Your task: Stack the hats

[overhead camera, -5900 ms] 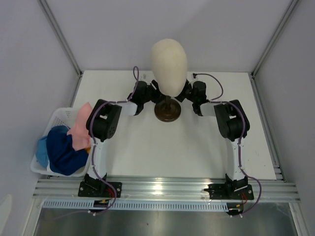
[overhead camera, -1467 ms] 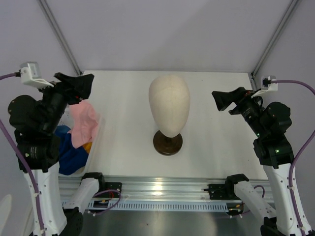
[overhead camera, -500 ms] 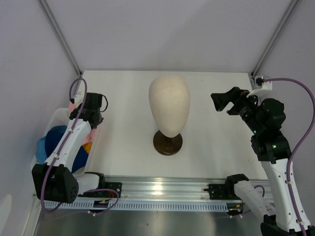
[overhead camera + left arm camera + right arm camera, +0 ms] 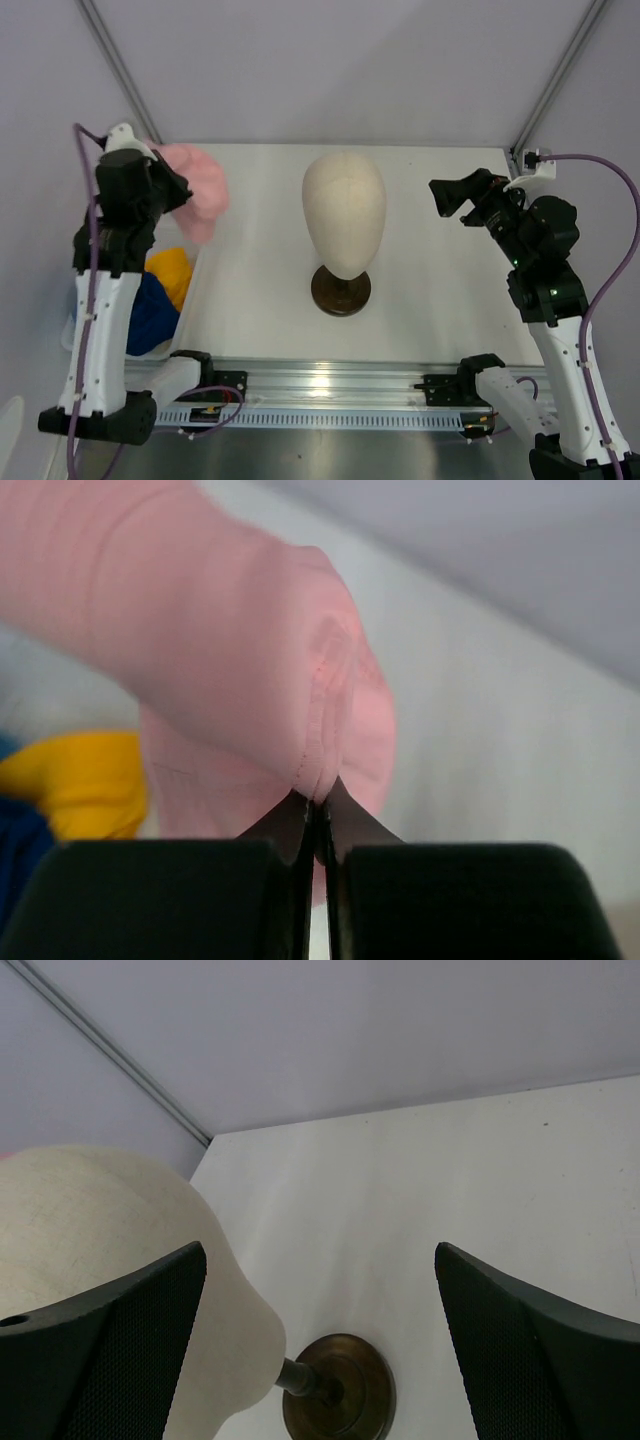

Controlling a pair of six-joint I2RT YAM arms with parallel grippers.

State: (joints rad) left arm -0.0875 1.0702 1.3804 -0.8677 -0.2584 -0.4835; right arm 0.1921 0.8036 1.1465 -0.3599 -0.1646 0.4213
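Since half a second ago, our left arm has risen from the left edge of the table (image 4: 450, 310), and the pink hat (image 4: 203, 188) has come up with it. It now hangs in the upper left of the overhead view, clear of the tabletop.

The hat is soft, matte fabric, bunched into a rounded lump with a limp flap drooping below. In the left wrist view a stitched seam runs down the cloth (image 4: 240, 670) to the left gripper (image 4: 318, 812). Its black fingers are pinched tight on a thin fold, so the hat sits directly at and beyond the fingertips.

Below it at the left edge lie the yellow-orange hat (image 4: 172, 272), crumpled, and the navy blue hat (image 4: 150, 315), partly hidden by the arm.

At centre stands the mannequin head (image 4: 345, 218), a smooth cream egg shape on a dark round base (image 4: 340, 291).

Our right gripper (image 4: 452, 196) hovers right of the head, well apart from the hats. Its textured black fingers (image 4: 110, 1360) are spread wide with nothing between them.
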